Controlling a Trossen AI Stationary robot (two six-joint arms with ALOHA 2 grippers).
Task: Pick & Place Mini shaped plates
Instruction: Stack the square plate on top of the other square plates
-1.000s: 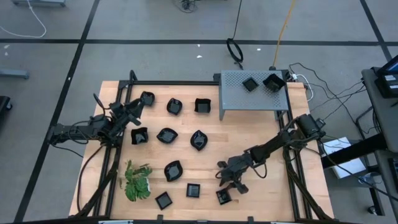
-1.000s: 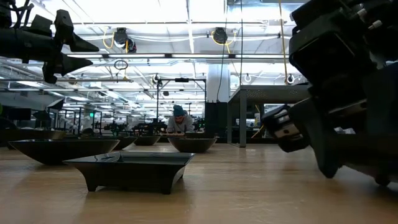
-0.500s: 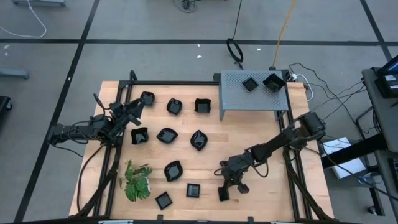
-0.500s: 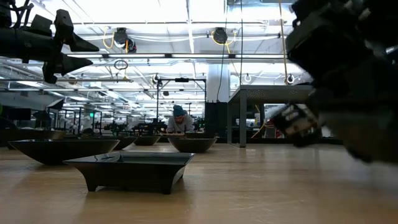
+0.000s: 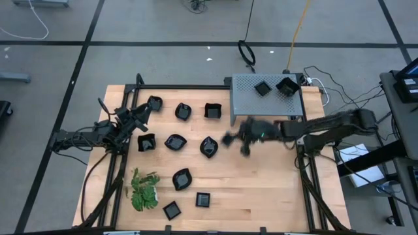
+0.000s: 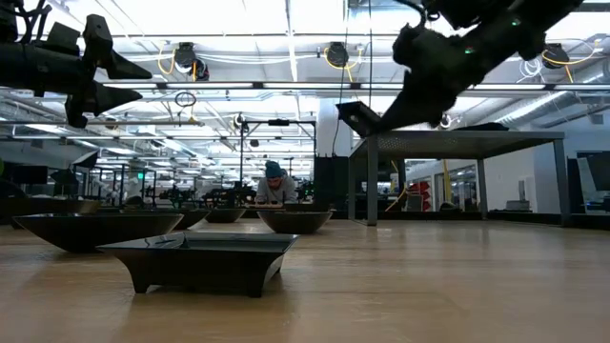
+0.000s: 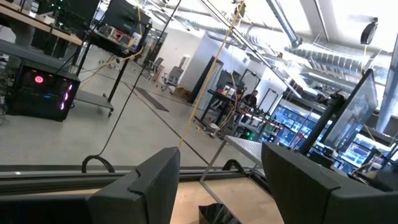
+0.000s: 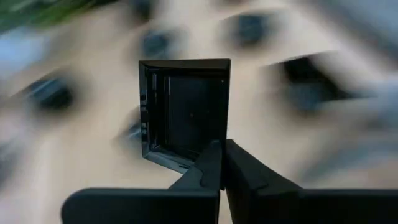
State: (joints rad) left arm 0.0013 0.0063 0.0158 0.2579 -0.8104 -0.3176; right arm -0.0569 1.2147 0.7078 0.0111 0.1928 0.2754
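Since a second ago the right gripper (image 5: 230,140) has left the near edge of the table, where it stood over a square plate, and now hangs in the air just beside the grey perforated stand (image 5: 264,104), on its near side. Its fingers (image 8: 214,165) are clamped on the rim of that square plate (image 8: 186,112), carried tilted above the wood. Two more plates (image 5: 262,87) already sit on top of the stand. Remaining plates (image 5: 175,141) lie spread over the table (image 5: 274,189) away from the stand, toward the green plant (image 5: 144,190). At the table's side farthest from the stand, the left gripper (image 5: 140,116) waits with fingers apart, holding nothing.
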